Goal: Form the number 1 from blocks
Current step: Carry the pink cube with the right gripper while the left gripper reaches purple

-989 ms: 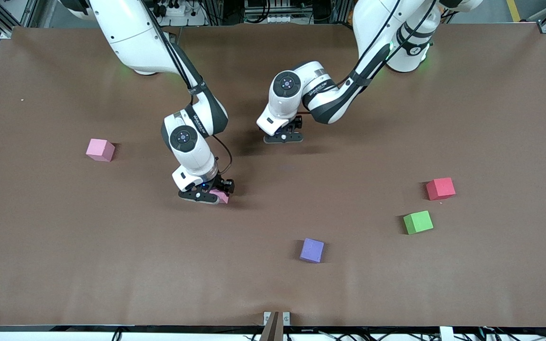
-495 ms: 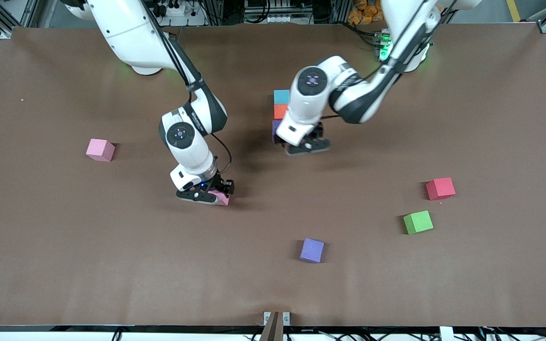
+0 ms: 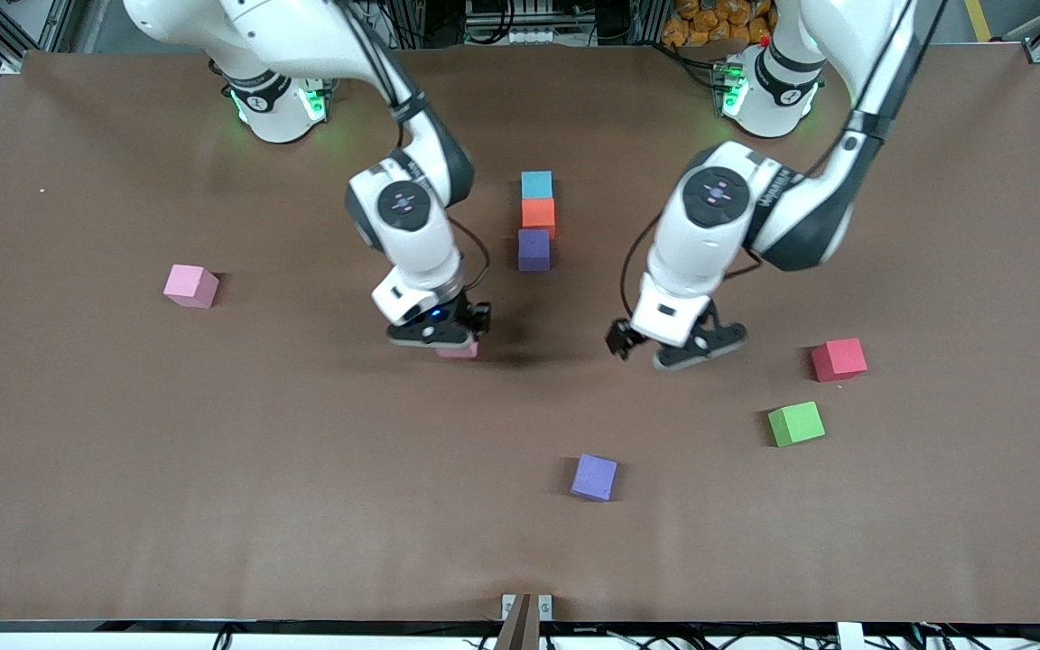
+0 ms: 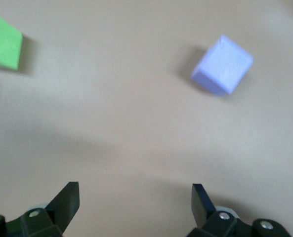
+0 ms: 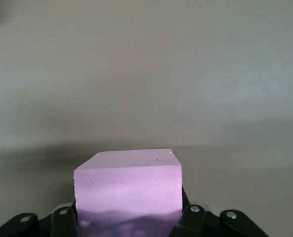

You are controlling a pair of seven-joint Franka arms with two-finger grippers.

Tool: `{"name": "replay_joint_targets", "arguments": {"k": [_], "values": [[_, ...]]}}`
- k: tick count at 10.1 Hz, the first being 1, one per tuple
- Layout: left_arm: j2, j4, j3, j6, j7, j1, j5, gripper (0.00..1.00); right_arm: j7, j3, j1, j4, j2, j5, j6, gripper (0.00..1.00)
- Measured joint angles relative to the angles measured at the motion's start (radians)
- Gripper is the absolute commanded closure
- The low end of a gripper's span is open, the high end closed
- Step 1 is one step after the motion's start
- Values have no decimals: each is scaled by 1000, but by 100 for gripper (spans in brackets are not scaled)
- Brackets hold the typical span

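A light blue block [image 3: 536, 184], an orange block [image 3: 538, 215] and a purple block [image 3: 533, 249] lie in a straight column at mid-table, the purple one nearest the front camera. My right gripper [image 3: 448, 343] is shut on a pink block [image 3: 460, 350] [image 5: 128, 182] just above bare table close to the column's purple end. A second purple block [image 3: 594, 477] [image 4: 223, 64] lies alone near the front edge. My left gripper [image 3: 670, 348] [image 4: 135, 202] hangs open and empty over bare table between the column and the green cube [image 3: 796, 423].
Another pink block [image 3: 191, 285] sits toward the right arm's end of the table. A red cube [image 3: 839, 358] and the green cube [image 4: 3, 42] lie toward the left arm's end. Brown cloth covers the table [image 3: 213, 506].
The right gripper has carried the pink block up and toward the column. The left arm has swung off the column toward the red and green cubes, uncovering the three aligned blocks.
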Motion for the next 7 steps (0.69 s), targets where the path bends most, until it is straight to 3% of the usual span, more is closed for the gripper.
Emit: {"name": "replay_joint_targets", "arguments": {"k": [2,4,7], "values": [[60,70,80,1,29,-20,-52,0,68,-7,75,102,32,0,-85,33],[130,144,139,8,137,-40,-128,0,129,-9,135,147,82,3,-87,33],[223,253,216,25,561,-47,-210,0,144,-9,174,164,144,37,-32,33]]}}
